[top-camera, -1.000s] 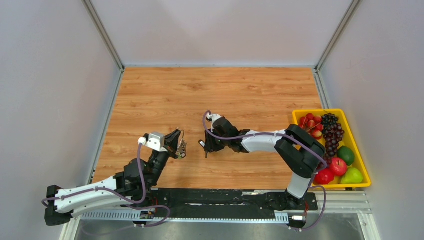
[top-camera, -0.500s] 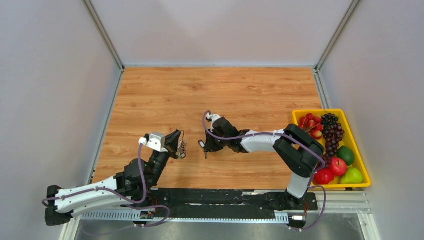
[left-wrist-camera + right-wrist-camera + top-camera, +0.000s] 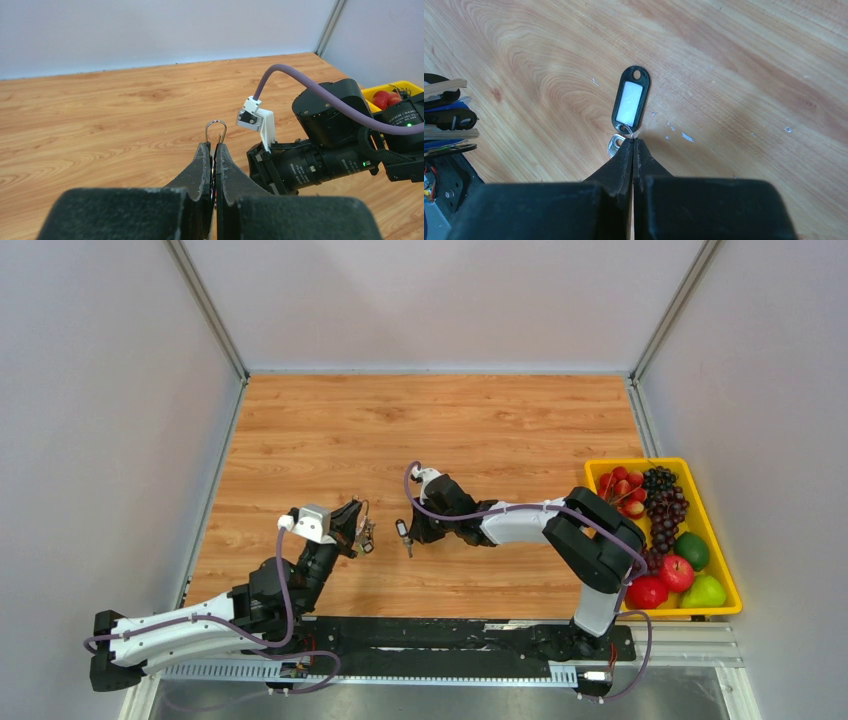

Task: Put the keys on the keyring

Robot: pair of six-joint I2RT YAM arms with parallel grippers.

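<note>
My left gripper [image 3: 362, 534] is shut on the keyring [image 3: 216, 129], a thin silver wire loop that sticks up above its fingertips [image 3: 204, 152]. A small cluster of keys hangs at it in the top view [image 3: 367, 541]. My right gripper [image 3: 409, 534] is shut on the small wire loop of a key with a black tag and white label [image 3: 630, 99]; the key's silver head [image 3: 615, 145] shows beside its fingertips [image 3: 625, 150]. This key is held low over the wooden table, a short way right of the left gripper. The two grippers face each other, apart.
A yellow tray [image 3: 727, 565] of fruit stands at the table's right edge, also in the left wrist view [image 3: 395, 87]. The right wrist body and its purple cable [image 3: 325, 145] fill the space right of the keyring. Grey walls enclose the table.
My right gripper has moved a little left with the black-tagged key, closer to the left gripper. The left gripper has stayed still with the keyring.
</note>
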